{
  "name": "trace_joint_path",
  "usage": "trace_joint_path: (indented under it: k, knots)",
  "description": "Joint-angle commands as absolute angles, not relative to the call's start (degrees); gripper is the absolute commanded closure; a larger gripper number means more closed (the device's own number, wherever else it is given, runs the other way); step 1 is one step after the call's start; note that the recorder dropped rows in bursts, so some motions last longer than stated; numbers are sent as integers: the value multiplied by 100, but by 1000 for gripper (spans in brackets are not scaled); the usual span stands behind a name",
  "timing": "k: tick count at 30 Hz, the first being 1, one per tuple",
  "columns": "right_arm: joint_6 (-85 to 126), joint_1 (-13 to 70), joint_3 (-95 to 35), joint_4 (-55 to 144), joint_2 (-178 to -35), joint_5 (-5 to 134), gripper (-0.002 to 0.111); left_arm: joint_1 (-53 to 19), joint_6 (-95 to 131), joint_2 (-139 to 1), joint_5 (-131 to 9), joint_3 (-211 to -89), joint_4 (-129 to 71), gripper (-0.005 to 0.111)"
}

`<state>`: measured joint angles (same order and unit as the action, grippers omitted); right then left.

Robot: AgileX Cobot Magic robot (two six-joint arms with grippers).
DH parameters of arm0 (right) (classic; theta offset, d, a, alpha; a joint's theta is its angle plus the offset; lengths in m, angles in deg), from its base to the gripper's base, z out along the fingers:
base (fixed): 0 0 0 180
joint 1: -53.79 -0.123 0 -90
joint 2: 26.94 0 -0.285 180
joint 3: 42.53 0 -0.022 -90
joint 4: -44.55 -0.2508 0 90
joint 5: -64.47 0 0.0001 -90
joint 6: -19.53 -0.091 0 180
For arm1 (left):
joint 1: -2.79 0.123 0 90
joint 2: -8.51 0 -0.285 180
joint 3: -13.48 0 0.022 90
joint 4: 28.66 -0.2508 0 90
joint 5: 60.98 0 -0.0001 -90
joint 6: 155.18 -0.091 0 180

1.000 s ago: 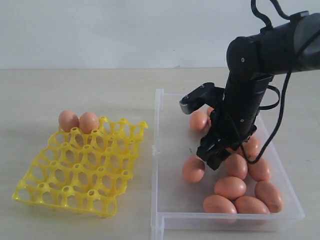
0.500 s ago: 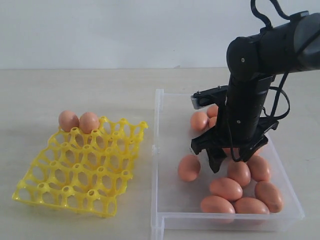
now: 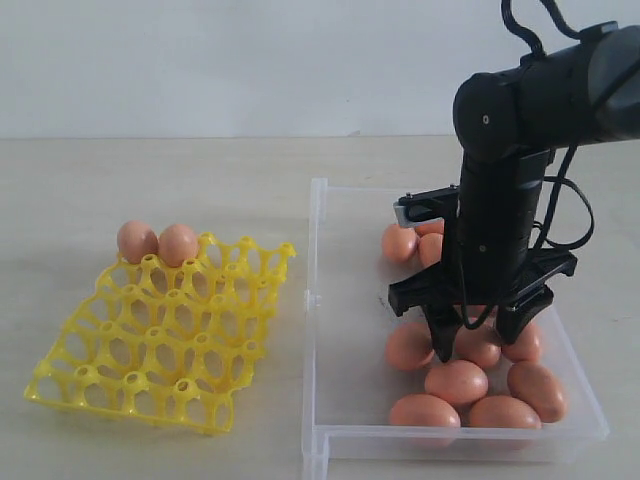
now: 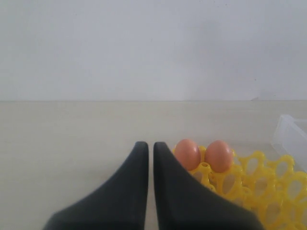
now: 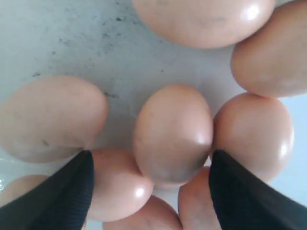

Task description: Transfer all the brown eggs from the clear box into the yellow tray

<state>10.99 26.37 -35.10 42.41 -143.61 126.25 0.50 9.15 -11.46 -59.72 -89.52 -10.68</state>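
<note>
Several brown eggs (image 3: 456, 381) lie in the clear box (image 3: 318, 300) on the right of the exterior view. My right gripper (image 3: 478, 345) hangs open just above their cluster, fingers pointing down. In the right wrist view its fingertips (image 5: 81, 182) stand wide apart on either side of one egg (image 5: 172, 133), with other eggs crowded round it. The yellow tray (image 3: 160, 330) sits to the left with two eggs (image 3: 158, 243) at its far corner. In the left wrist view, my left gripper (image 4: 150, 146) is shut and empty, near the tray's eggs (image 4: 187, 153).
The box's near wall (image 3: 450, 440) and left wall fence the eggs in. Several more eggs (image 3: 400, 242) lie towards the box's far side, behind my right arm (image 3: 505, 180). Bare tabletop (image 3: 150, 180) lies beyond the tray.
My right gripper has turned and swung from the box's middle to the right, down over the near egg cluster. An egg beside the cluster has shifted right. The left gripper's movement is not shown.
</note>
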Motion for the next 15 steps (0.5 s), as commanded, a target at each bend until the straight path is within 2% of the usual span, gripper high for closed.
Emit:
trace_joint_path:
  k: [1, 15]
  knots:
    - [989, 2632, -3496, 4250, -14336, 12846, 46, 21, 885, -1164, -5914, -8930, -1038, 103]
    - [1170, 2632, -3086, 4873, -14336, 12134, 47, 21, 885, -1164, -5897, -8930, -1038, 103]
